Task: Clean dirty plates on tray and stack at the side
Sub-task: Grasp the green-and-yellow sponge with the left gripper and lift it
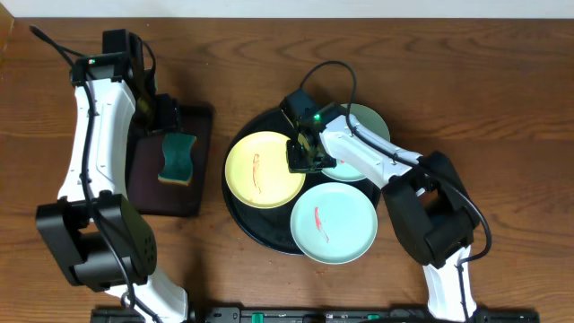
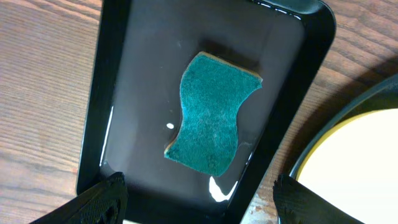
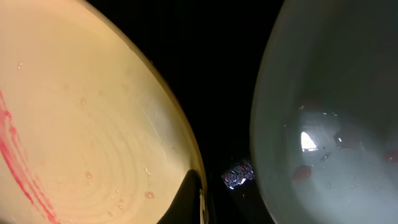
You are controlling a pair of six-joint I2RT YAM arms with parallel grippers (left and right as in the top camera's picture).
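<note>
My left claw [image 2: 200, 198] hangs over the small rectangular tray [image 2: 102, 93]. Its two dark fingers [image 2: 102, 200] are spread wide with nothing between them. Under it a wavy-edged sponge [image 2: 211, 115] lies rough teal side up on the tray's glossy black floor, which shows a few bright glints.

My right claw [image 1: 308, 156] sits low over the big round black tray [image 1: 240, 213], at the right edge of the pale yellow plate [image 1: 263, 169]. Its own camera shows only one dark fingertip against that rim, but the claw is pinched shut. The yellow plate is smooth, with faint concentric rings, small droplets and a thin red smear.

Across a strip of bare black is the glossy far mint-green plate [image 1: 369, 130], partly under my forearm. The near mint-green plate [image 1: 334, 222] lies at the tray's front edge and carries a red streak.
</note>
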